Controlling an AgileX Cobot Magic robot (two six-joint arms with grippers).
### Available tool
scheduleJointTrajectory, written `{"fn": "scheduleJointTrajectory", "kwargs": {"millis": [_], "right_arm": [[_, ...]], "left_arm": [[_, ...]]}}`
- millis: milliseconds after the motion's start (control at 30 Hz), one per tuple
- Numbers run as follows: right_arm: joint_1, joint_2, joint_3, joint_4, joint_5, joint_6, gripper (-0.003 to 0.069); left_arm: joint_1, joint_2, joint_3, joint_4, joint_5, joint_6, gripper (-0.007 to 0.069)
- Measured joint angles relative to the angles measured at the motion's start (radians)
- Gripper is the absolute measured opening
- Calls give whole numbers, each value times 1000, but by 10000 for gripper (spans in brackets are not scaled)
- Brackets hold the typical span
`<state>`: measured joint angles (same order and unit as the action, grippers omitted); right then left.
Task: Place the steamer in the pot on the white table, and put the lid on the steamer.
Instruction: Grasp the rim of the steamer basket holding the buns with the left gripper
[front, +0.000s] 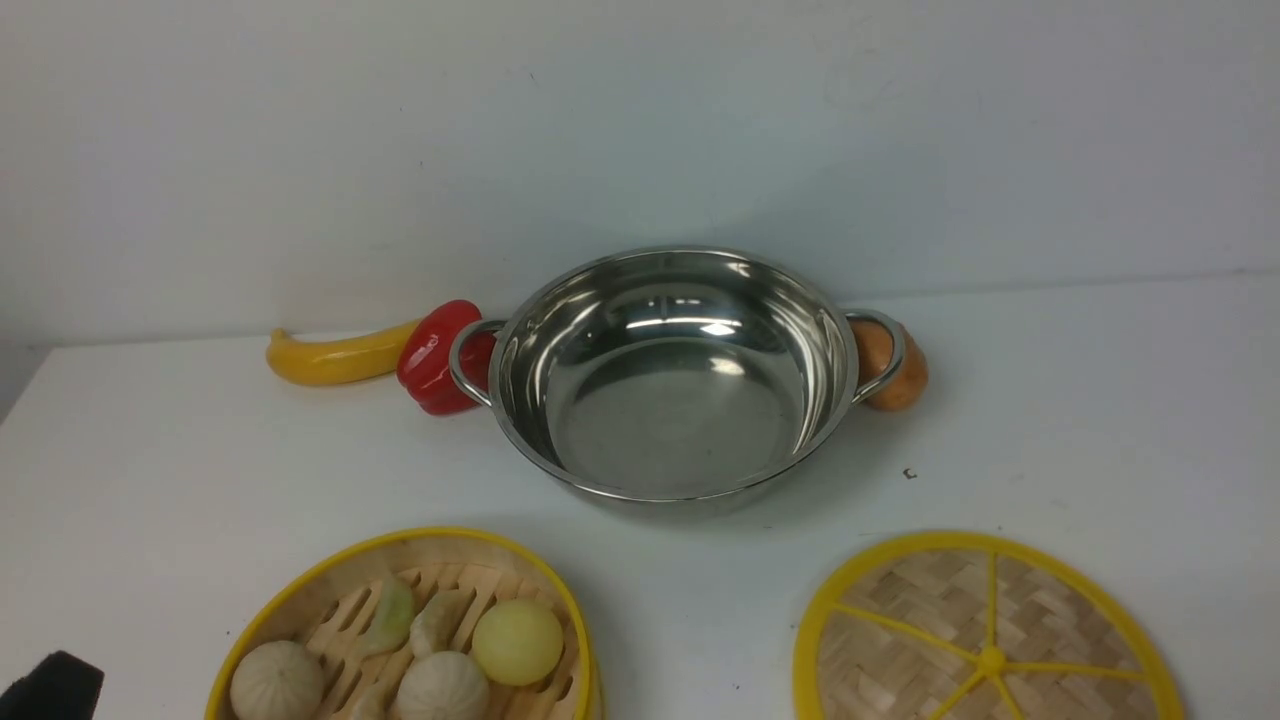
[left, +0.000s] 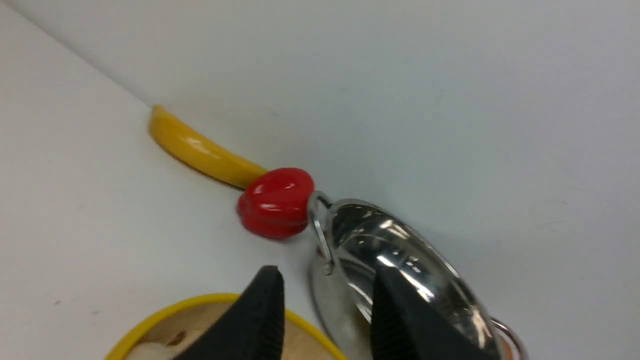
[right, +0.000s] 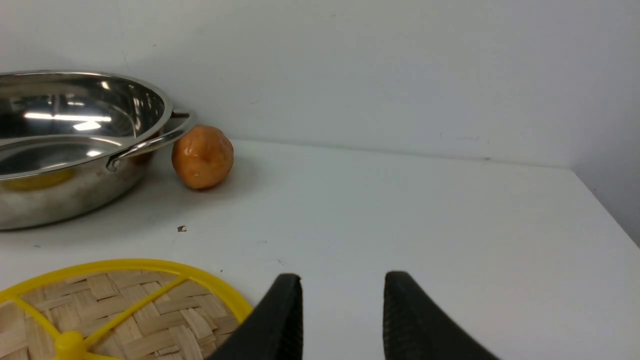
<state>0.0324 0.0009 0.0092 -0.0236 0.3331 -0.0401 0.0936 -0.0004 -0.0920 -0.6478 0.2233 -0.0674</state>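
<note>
The empty steel pot (front: 678, 375) stands at the back middle of the white table (front: 150, 470). The steamer (front: 410, 630), a yellow-rimmed bamboo basket with toy buns inside, sits at the front left, cut by the frame edge. The lid (front: 985, 635), a flat woven disc with yellow spokes, lies at the front right. In the left wrist view my left gripper (left: 327, 275) hangs open to the left of the steamer (left: 165, 315), away from the pot (left: 395, 250), holding nothing. My right gripper (right: 342, 282) is open over bare table beside the lid (right: 125, 305). A black bit of the left arm (front: 50, 685) shows at the bottom left.
A yellow toy banana (front: 335, 355) and a red pepper (front: 435, 355) lie against the pot's left handle. An orange fruit (front: 895, 365) sits at its right handle. A white wall rises just behind the table. The table's right edge (right: 607, 205) shows in the right wrist view.
</note>
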Motion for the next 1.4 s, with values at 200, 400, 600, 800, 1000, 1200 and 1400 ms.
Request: {"fn": "scheduleJointTrajectory", "kwargs": {"millis": [200, 400, 600, 800, 1000, 1200, 1400], "right_arm": [[0, 0, 0, 0, 0, 0, 248], [0, 0, 0, 0, 0, 0, 248], [0, 0, 0, 0, 0, 0, 248], [0, 0, 0, 0, 0, 0, 248], [0, 0, 0, 0, 0, 0, 248], [0, 0, 0, 0, 0, 0, 248], [0, 0, 0, 0, 0, 0, 248]], "left_arm": [[0, 82, -246, -3, 227, 190, 241], [0, 405, -609, 213, 748, 231, 241], [0, 693, -768, 481, 975, 245, 241], [0, 962, -781, 539, 987, 97, 241], [0, 1104, -781, 540, 988, 48, 241], [0, 1190, -781, 528, 988, 11, 241], [0, 1201, -781, 530, 916, -52, 241]]}}
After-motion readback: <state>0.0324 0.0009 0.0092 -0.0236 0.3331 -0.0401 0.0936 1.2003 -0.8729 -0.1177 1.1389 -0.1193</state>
